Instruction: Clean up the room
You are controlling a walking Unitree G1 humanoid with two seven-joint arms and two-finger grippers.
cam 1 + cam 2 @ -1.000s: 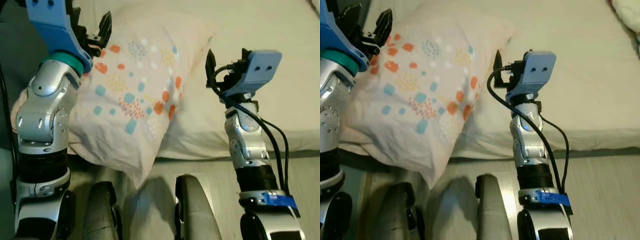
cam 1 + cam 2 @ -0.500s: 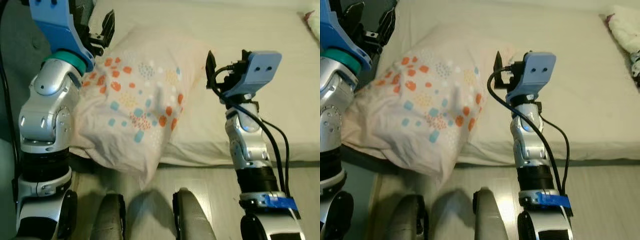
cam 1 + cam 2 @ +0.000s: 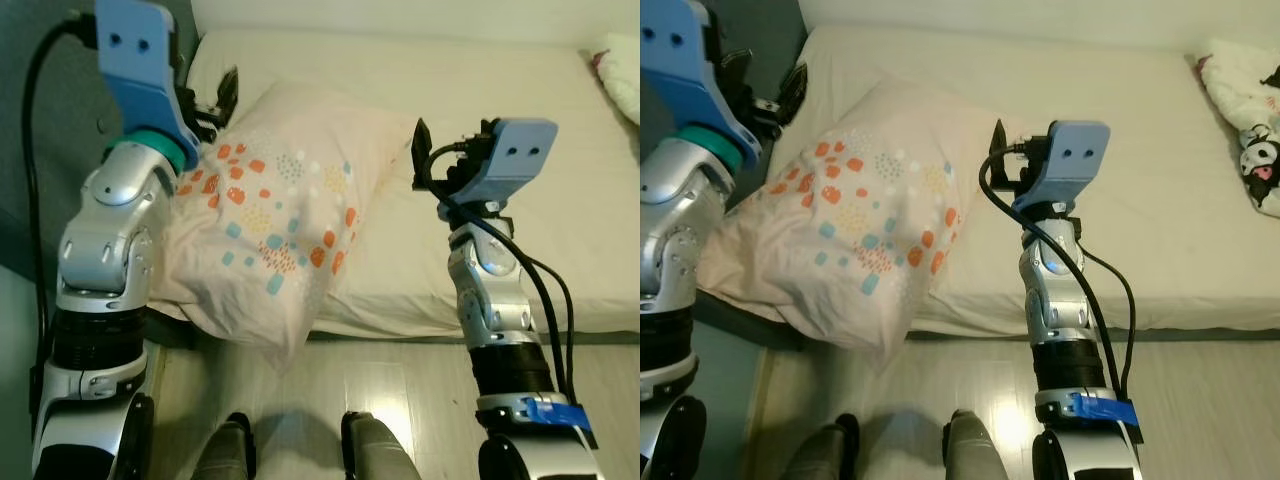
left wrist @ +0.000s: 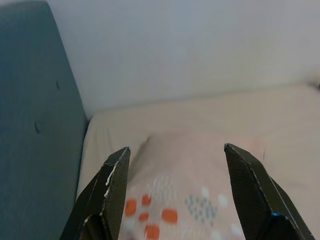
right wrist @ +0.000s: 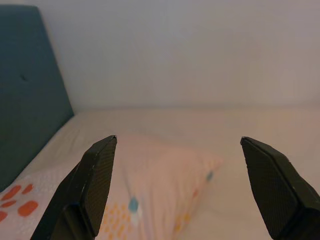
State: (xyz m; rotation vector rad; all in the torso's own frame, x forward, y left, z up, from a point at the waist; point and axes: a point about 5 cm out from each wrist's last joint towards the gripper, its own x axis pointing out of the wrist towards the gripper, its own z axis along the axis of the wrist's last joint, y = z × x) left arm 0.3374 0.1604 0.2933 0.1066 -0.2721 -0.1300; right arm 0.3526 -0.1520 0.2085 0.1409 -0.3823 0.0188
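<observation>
**Pillow released on the bed; both arms raised above it**

Pale wood floor [image 3: 400,375] lies nearest, then the cream mattress [image 3: 1120,150] beneath a white wall. The spotted pillow [image 3: 285,215] lies on the mattress's left part, one corner overhanging the near edge toward the floor. A second ago that corner hung lower, with the left gripper at the cloth; now the left gripper [image 4: 175,192], fingers spread and empty, hovers just above the pillow's far end. The right gripper [image 5: 182,187], likewise parted and holding nothing, hangs beyond the pillow's right edge. A plush toy [image 3: 1250,130] lies well right of both. Placement appears complete; judged next: squaring the pillow or fetching another item.
</observation>
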